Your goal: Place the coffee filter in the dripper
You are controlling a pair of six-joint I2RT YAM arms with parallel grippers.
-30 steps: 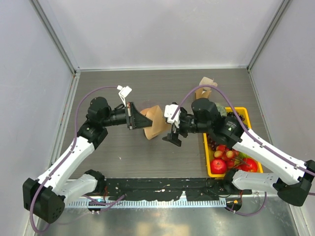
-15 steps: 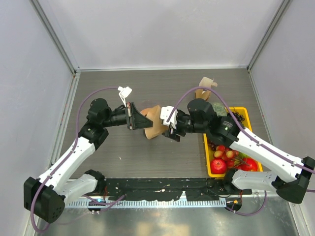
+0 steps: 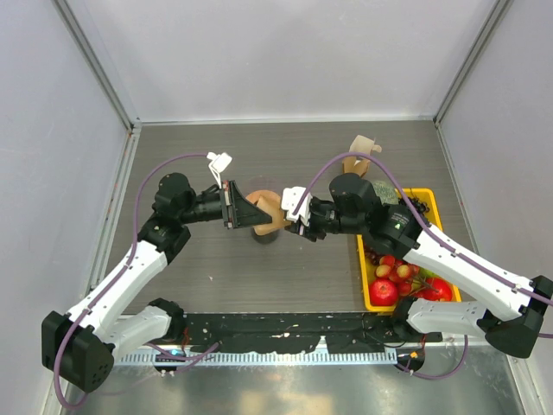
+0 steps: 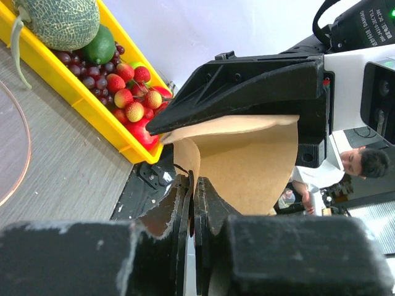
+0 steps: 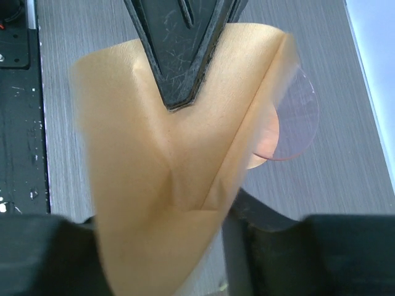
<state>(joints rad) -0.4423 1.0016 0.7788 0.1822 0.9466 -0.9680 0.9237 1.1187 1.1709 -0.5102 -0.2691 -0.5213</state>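
Note:
The coffee filter (image 3: 264, 211), a tan paper cone, hangs in the air between both arms. My left gripper (image 3: 235, 206) is shut on its edge; in the left wrist view the jaws (image 4: 192, 185) pinch the paper (image 4: 247, 166). My right gripper (image 3: 299, 220) reaches in from the right, with the filter (image 5: 166, 160) between its half-spread fingers (image 5: 271, 246). A strip of table still shows between the paper and one finger. The dripper (image 3: 266, 235) stands on the table just under the filter. Its clear glass rim (image 5: 293, 123) peeks out behind the paper.
A yellow tray (image 3: 364, 278) of fruit lies at the right, under my right arm, and also shows in the left wrist view (image 4: 92, 105). A bunch of brown paper filters (image 3: 359, 154) stands at the back. Grey walls close the table's far and side edges.
My right gripper has stayed at the filter and its jaws have narrowed around it. The left gripper has kept its hold and barely moved.

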